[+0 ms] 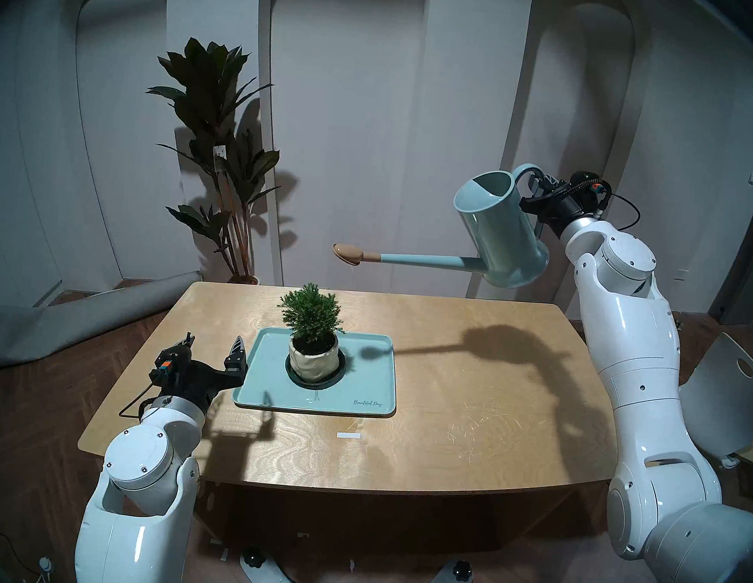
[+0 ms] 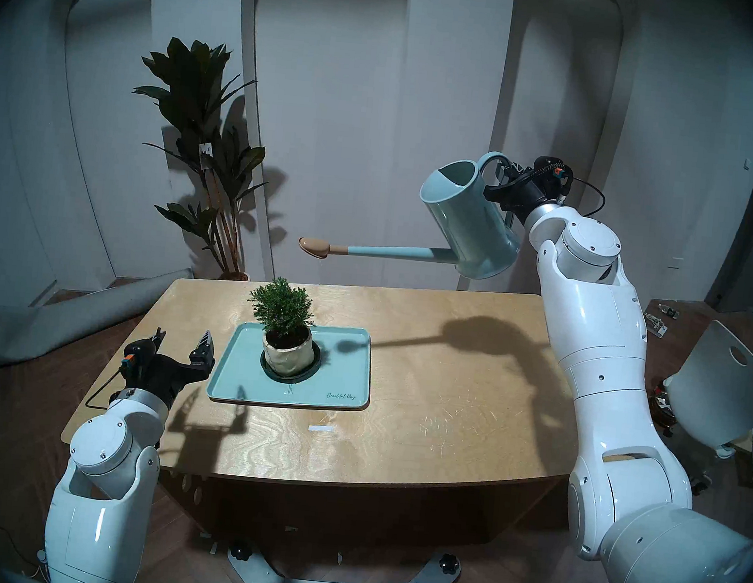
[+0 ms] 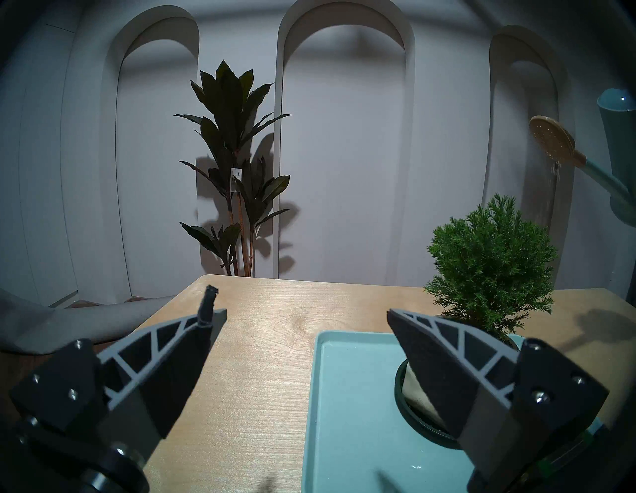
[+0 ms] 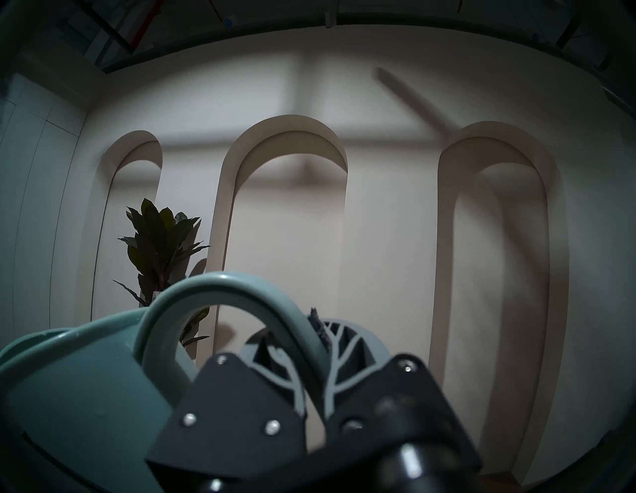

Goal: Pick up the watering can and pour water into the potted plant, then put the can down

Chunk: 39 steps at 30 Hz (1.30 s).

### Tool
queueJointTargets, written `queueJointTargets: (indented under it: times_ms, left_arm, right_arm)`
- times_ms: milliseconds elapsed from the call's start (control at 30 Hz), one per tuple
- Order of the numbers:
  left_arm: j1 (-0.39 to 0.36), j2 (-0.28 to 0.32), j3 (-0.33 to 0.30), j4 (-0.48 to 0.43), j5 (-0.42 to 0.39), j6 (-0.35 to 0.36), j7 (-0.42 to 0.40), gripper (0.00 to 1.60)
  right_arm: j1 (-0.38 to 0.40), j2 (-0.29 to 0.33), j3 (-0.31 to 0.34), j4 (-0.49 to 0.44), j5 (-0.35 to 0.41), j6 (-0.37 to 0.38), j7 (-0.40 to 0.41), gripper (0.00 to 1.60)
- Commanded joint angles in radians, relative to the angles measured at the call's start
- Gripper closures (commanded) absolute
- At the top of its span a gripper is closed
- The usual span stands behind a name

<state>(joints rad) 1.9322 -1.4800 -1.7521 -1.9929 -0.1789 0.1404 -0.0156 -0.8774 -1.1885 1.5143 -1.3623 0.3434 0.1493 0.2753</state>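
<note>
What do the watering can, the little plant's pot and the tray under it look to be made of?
The watering can looks like glossy painted metal or hard plastic: smooth pale teal with soft highlights; its tan spout head seems matte plastic. The pot looks like rough cream ceramic or stone, dull and uneven. The tray seems enamelled metal or plastic, smooth with a slight sheen.

White wall (image 1: 449, 109) with 3 arched niches, wooden table (image 1: 469, 406), tall floor plant (image 1: 218, 134)

Head pair high; wrist views wallward.
</note>
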Motion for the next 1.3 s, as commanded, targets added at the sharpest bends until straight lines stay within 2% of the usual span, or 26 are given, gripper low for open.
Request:
queueJointTargets:
  times_ms: [0, 733, 1267]
  left_arm:
    - [-0.007, 0.000, -0.002, -0.020, -0.002, -0.006, 0.001, 0.00]
    - [-0.005, -0.001, -0.003, -0.024, -0.002, -0.006, 0.001, 0.00]
    - [-0.006, -0.001, -0.003, -0.023, -0.002, -0.006, 0.001, 0.00]
  right_arm:
    - [0.109, -0.008, -0.005, -0.076, -0.004, -0.003, 0.020, 1.60]
    - [0.178, 0.026, -0.036, -0.073, -0.049, 0.044, 0.117, 1.60]
    - [0.229, -0.020, -0.066, -0.050, -0.119, 0.082, 0.132, 1.60]
